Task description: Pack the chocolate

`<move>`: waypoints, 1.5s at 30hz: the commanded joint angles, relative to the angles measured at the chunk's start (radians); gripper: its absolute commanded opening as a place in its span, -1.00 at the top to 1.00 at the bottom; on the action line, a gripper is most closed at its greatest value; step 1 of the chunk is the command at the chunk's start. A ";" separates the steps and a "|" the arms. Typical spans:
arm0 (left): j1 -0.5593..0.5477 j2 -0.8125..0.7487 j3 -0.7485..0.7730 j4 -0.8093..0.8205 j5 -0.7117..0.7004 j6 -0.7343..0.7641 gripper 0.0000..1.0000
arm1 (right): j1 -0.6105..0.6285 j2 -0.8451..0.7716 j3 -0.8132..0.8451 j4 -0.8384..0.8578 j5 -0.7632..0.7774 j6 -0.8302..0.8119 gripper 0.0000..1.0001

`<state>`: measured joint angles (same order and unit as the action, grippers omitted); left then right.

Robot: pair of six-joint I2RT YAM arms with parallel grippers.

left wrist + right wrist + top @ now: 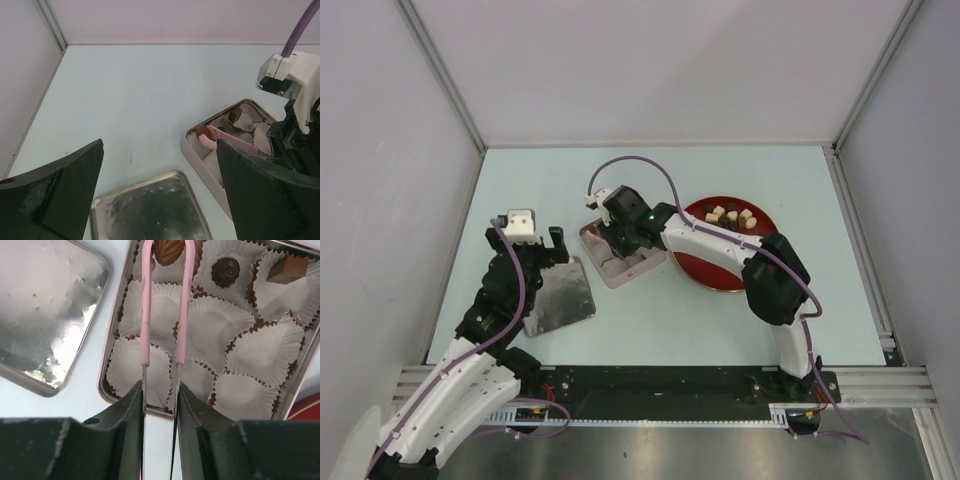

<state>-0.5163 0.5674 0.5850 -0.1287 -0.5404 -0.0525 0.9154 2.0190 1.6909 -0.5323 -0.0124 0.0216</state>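
Pink tongs [145, 315], clamped in the right gripper [159, 390] with its arm bent over the tin [106, 360], pinch a brown chocolate [169, 251]; left gripper [160, 145] hangs open near the lid [150, 210].

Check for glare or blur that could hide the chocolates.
Right wrist view: sharp; chocolates in the tin read clearly, glare only on the lid. Left wrist view: dark fingers block both lower corners and part of the tin. Top view: even light; plate pieces tiny.
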 commanded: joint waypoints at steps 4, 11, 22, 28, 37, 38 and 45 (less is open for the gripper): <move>0.006 -0.004 -0.004 0.038 -0.009 0.000 -0.99 | 0.007 0.050 0.087 0.000 -0.004 -0.018 0.91; 0.006 -0.003 -0.004 0.038 -0.009 0.002 -1.00 | 0.005 0.072 0.096 -0.011 0.012 -0.017 0.79; 0.006 -0.006 -0.002 0.037 -0.007 0.000 -1.00 | 0.007 0.087 0.105 0.002 0.005 -0.015 0.50; 0.006 -0.009 -0.002 0.034 -0.007 0.002 -0.99 | 0.005 0.092 0.119 -0.001 0.009 -0.015 0.39; 0.006 -0.012 -0.002 0.035 -0.007 0.002 -1.00 | 0.007 0.076 0.125 -0.001 0.012 -0.014 0.25; 0.006 -0.011 -0.002 0.037 -0.007 0.002 -0.99 | 0.007 0.075 0.127 0.002 0.012 -0.014 0.24; 0.006 -0.014 -0.002 0.035 -0.009 0.000 -1.00 | 0.007 0.049 0.124 0.000 0.012 -0.009 0.24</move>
<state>-0.5163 0.5652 0.5846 -0.1287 -0.5404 -0.0525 0.9173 2.1098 1.7641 -0.5560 -0.0086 0.0216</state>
